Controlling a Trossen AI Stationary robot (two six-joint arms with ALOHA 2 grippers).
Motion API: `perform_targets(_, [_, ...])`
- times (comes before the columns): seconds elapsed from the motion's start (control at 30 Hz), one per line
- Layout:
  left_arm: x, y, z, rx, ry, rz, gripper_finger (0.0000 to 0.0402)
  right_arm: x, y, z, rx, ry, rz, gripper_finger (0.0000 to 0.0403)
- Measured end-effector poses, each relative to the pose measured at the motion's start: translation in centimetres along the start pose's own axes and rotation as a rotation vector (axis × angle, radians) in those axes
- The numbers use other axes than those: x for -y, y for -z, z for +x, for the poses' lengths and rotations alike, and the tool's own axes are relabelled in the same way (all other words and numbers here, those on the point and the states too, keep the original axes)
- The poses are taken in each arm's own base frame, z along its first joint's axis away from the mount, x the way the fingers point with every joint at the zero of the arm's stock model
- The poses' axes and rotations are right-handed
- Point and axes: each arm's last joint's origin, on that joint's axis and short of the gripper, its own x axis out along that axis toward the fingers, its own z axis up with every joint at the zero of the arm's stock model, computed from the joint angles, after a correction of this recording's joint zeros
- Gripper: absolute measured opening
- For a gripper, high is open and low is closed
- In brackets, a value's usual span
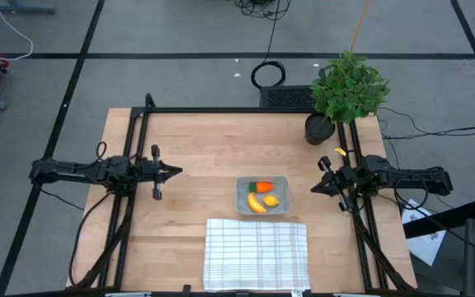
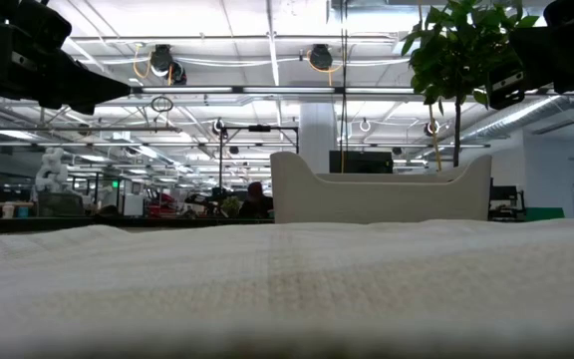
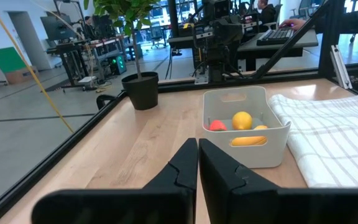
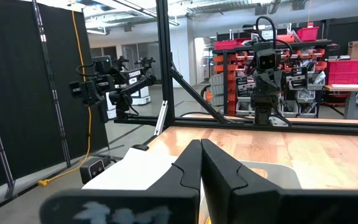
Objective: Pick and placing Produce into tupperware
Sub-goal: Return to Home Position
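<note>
Centre: tupperware [image 1: 262, 178] sitting with carrot [image 1: 262, 187], banana [image 1: 257, 205] and lemon [image 1: 271, 200] lying inside. Cloth [image 1: 256, 254] lying just before tupperware. Potted plant [image 1: 349, 87] standing behind, rightward. Left gripper [image 1: 176, 172] and right gripper [image 1: 313, 188] hanging either side.

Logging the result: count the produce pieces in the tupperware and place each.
3, all in the tupperware: carrot along the wall nearest the plant, banana on the cloth side, lemon beside it. None looks hidden.

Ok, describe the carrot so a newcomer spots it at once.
On the wooden table, a grey tub sits next to the white grid cloth. The carrot lies in it, on the side away from the cloth. It is the only orange piece; the banana and lemon are yellow.
</note>
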Motion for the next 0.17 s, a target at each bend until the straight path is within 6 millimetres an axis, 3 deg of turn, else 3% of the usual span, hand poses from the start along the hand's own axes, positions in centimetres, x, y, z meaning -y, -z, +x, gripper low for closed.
perform_targets(0.17, [0.00, 0.00, 0.00, 0.000, 0.000, 0.000, 0.0019, 0.00, 0.00, 0.00, 0.000, -0.001, 0.000, 0.0000])
